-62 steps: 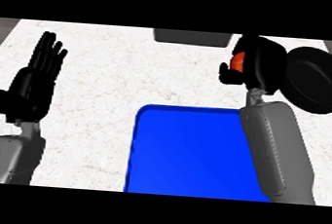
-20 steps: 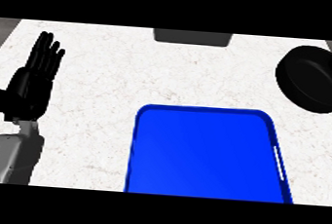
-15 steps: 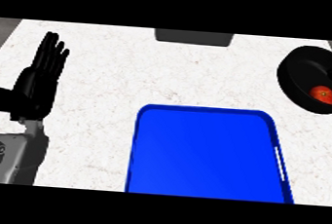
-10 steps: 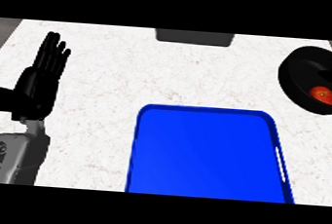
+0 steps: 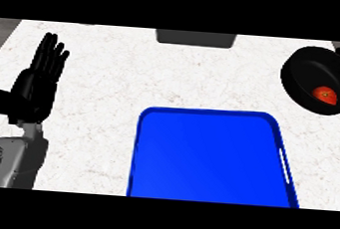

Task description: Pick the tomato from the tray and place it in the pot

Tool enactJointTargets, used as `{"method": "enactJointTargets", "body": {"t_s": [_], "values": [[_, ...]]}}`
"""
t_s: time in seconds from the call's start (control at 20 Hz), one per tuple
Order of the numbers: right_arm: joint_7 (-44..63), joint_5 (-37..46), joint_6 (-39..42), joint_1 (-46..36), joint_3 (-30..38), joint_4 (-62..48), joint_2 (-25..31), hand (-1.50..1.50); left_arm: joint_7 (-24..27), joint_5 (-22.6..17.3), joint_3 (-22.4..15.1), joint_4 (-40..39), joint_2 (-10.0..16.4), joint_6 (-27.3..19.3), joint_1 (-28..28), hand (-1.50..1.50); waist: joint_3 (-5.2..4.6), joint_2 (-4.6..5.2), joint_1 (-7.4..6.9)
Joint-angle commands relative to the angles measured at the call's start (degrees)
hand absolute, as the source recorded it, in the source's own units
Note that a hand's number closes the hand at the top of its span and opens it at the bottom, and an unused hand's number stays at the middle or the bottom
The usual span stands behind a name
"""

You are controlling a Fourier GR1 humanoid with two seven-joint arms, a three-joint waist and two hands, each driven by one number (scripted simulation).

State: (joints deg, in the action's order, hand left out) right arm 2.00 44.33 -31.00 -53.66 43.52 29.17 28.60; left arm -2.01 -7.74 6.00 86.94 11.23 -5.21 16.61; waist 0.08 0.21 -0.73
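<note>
White counter [image 5: 132, 69]; tomato [image 5: 324, 94] in pot [image 5: 309, 71], stem seemingly upward.

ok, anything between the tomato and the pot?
Nothing visible: the tomato lies inside the pot, at the counter's right edge. The left hand rests open at the view's left, away from both.

My white marbled counter [image 5: 132, 69] carries a blue tray [image 5: 207, 159] right of my left hand [image 5: 38, 85], a black pot [image 5: 308, 76] farther right, and a grey block [image 5: 195, 38] beyond.
</note>
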Motion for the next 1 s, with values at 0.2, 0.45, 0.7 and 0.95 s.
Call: {"method": "enactJointTargets", "body": {"t_s": [0.2,0.45,0.7,0.95], "values": [[-10.19,-11.99,-1.27,6.48,5.71,5.63,0.81,-1.5,-2.71,1.48,-1.14,2.88,-1.42,-2.46,-0.19,0.0,-0.01,-0.2,0.52],[-12.9,-20.05,6.72,14.49,8.48,14.17,2.14,-1.5,-1.17,1.11,0.29,2.96,0.27,-0.6,-2.55,0.0,-0.07,-0.49,1.36],[-15.26,-25.56,6.73,20.4,8.71,17.17,2.16,-1.5,-1.82,1.93,0.23,-0.36,-0.12,-1.14,1.75,0.0,-0.07,-0.24,0.93],[-10.33,-30.14,13.89,26.71,10.36,23.1,7.71,-1.5,0.45,0.18,1.7,-0.21,0.37,1.14,-1.19,0.0,-0.11,-0.35,1.2]]}}
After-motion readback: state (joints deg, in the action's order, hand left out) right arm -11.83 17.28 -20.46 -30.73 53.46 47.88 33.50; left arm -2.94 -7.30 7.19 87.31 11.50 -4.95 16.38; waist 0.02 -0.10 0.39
